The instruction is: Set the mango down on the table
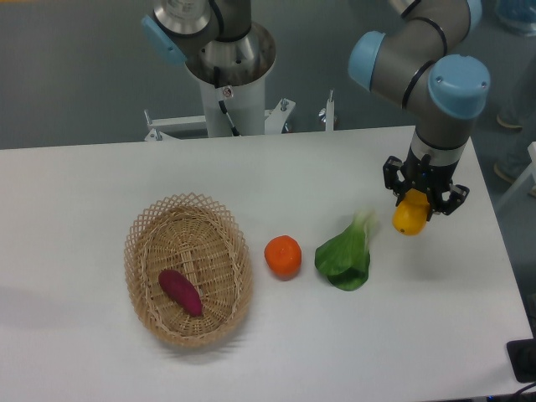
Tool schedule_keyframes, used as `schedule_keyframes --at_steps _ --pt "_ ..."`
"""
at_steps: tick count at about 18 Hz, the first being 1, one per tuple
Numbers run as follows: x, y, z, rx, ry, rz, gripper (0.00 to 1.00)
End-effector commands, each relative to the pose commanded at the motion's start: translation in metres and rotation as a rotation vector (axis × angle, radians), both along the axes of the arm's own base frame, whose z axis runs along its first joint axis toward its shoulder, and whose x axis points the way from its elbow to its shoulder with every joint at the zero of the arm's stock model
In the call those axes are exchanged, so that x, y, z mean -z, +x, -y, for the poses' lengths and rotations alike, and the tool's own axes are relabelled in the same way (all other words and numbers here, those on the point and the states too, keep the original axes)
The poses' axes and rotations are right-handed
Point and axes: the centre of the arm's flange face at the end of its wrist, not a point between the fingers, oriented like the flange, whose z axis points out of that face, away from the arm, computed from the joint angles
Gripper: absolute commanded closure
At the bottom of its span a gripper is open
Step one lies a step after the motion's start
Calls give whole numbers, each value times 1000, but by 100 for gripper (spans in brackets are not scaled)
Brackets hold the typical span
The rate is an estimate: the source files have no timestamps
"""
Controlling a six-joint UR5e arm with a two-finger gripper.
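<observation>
Right now gripper (425, 203) is clamped on mango (409, 218) over table (84, 184), far R side (w/ orange (283, 255) well apart).

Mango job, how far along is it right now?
Done: the mango is out of the basket, which holds only a sweet potato. In hand: the end effector grips the mango over the right side of the table, beyond the leafy green. Left: set it down and release; it's still held above the table.
</observation>
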Motion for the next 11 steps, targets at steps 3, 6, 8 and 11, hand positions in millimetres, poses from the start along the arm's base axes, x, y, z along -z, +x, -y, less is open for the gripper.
schedule_keyframes --at_steps 3,6,8,11 --pt "0 0 -1 0 -1 0 70" --pt "1 1 -2 -3 0 -2 69" --pt "1 1 -2 -9 2 -1 69" --pt "1 1 -5 -7 10 1 68"
